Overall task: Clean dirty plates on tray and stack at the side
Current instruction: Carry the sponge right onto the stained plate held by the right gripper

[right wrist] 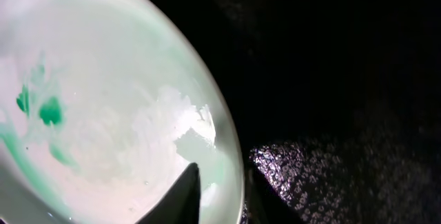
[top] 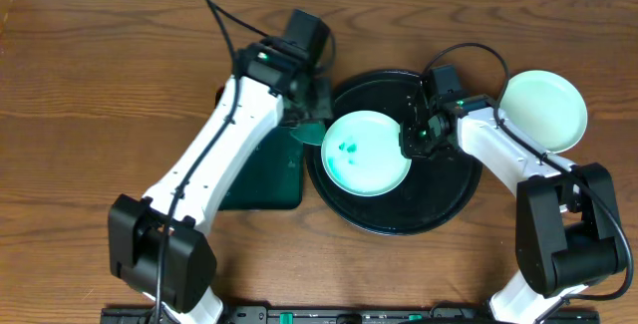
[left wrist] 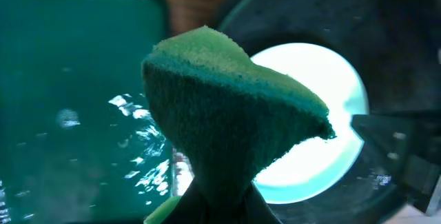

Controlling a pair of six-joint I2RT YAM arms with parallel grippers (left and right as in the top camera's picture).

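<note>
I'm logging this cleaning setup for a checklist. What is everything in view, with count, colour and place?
table: 1, brown wood, under everything
black tray: 1, glossy black, table centre
green tray: 1, dark green, left of the black tray
smeared plate: 1, white with teal smears, on the black tray's left part
clean-looking plate: 1, pale white, on the table right of the black tray
sponge: 1, green, held up between the two trays
left arm: 1, white and black, over the green tray
right arm: 1, white and black, over the black tray's right edge
left pincer: 1, dark, shut on the sponge
right pincer: 1, black, slightly open at the smeared plate's rim
</note>
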